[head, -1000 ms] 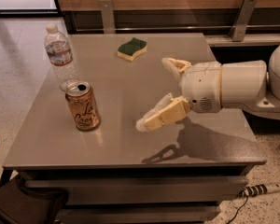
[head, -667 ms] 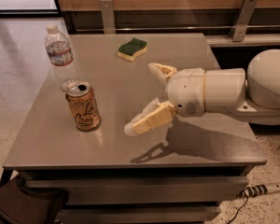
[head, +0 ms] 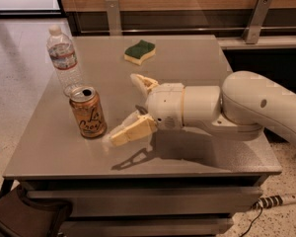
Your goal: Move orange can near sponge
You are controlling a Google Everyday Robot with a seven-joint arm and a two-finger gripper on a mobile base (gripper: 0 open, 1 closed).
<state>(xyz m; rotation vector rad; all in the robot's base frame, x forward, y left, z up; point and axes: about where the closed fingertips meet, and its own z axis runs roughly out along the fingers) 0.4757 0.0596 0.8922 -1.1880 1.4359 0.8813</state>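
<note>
The orange can (head: 88,112) stands upright on the grey table (head: 197,63), near its left front. It has dark cursive lettering and an opened silver top. The sponge (head: 140,52), dark green over pale yellow, lies at the table's far middle. My gripper (head: 124,108) is open just right of the can, its cream fingers spread. The near finger (head: 130,131) almost reaches the can's lower right side. The far finger (head: 143,83) points toward the sponge. The gripper holds nothing.
A clear plastic water bottle (head: 63,59) stands just behind the can at the table's left edge. A wooden wall panel with metal brackets (head: 256,19) runs behind the table. A power strip (head: 276,200) lies on the floor at right.
My gripper has moved left across the table toward the can, with the fingers staying spread. The can, bottle and sponge have not moved.
</note>
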